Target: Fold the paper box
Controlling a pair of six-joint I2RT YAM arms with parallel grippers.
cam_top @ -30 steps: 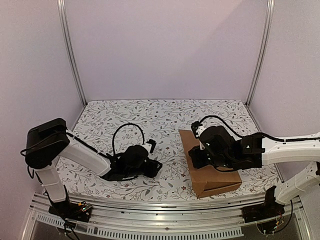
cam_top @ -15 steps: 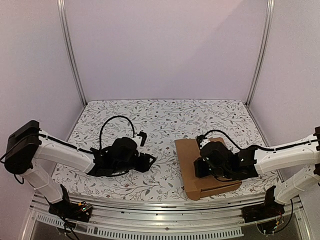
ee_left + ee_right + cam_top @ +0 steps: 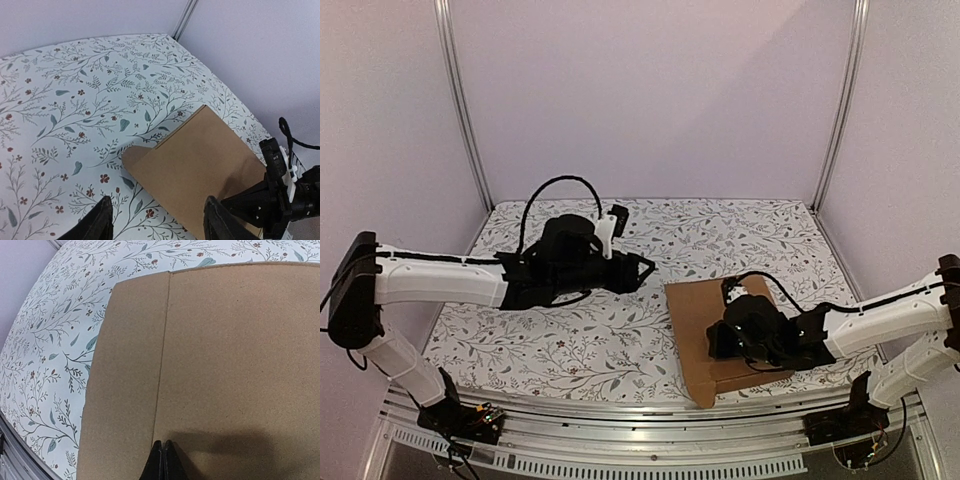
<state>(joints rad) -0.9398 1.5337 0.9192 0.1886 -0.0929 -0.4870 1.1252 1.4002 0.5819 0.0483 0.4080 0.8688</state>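
Apparently nearly finished: the flat brown corrugated-cardboard paper box [image 3: 692, 330] lies closed on the floral table [image 3: 620, 350], near right; the clenched right gripper [image 3: 161, 460] bears on its top, while the left gripper [image 3: 157, 222] hovers spread, empty.

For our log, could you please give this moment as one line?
left gripper: open, empty | right gripper: shut, tips on flat brown cardboard box

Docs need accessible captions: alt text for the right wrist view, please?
The right pincer, shut, points down at the flat brown paper box, its tips by a crease that runs away from the camera. The box fills most of the view; the floral tablecloth shows along the left and top.
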